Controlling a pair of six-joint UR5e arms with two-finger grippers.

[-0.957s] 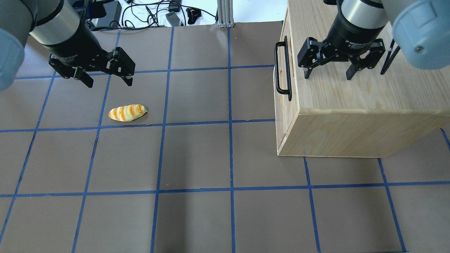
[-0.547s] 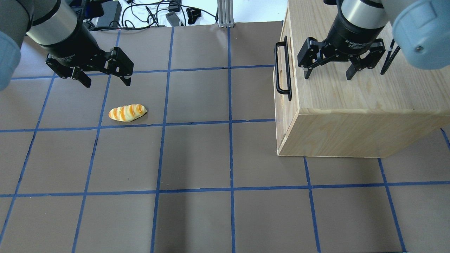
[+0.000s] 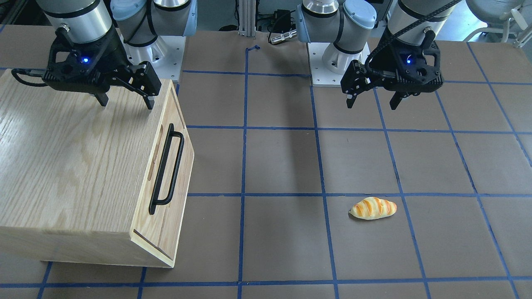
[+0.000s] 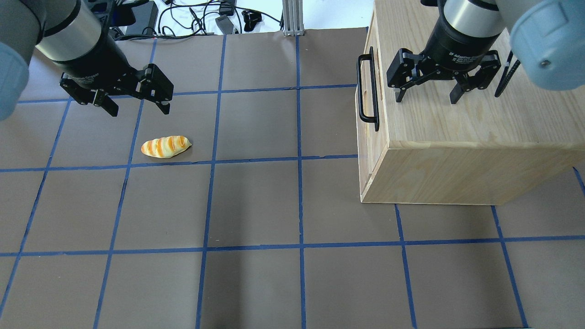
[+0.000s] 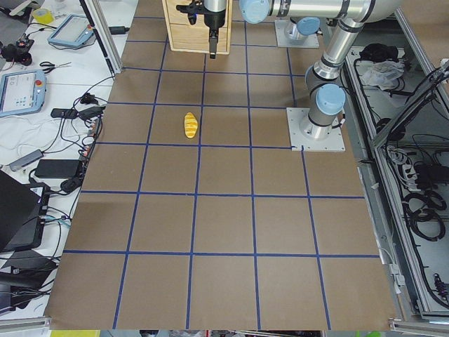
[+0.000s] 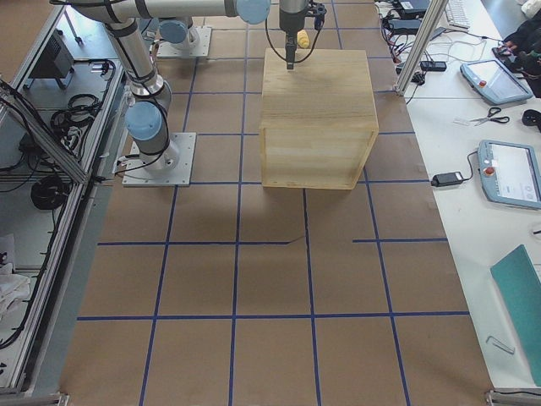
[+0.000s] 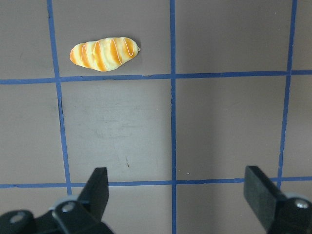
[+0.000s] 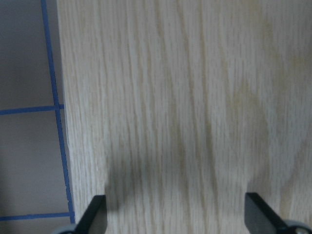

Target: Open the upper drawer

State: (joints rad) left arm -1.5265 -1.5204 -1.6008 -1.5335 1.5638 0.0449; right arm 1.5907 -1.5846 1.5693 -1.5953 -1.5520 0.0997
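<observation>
- Brown table (image 4: 256, 205) was crossed by a blue tape grid (image 4: 299, 183).
- On the left half lay a bread roll (image 4: 165, 146), alone in its square.
- Left gripper (image 4: 139, 110) hung just beyond the roll, towards the robot's base. Its jaws were spread wide and held nothing.
- On the right half stood an oak cabinet (image 4: 457, 169), its front facing the table's middle.
- The drawer (image 3: 163, 166) sat shut, flush in that front, with its black handle (image 3: 173, 168) standing out beside an oval slot (image 3: 155, 153).
- Right gripper (image 4: 426, 98) hung over the cabinet's top, jaws apart and empty. It was to the right of the handle and clear of it.
- Beyond the table's edges were cables (image 4: 201, 18), a metal post (image 4: 292, 18) and tablets (image 5: 19, 91) on side benches.
</observation>
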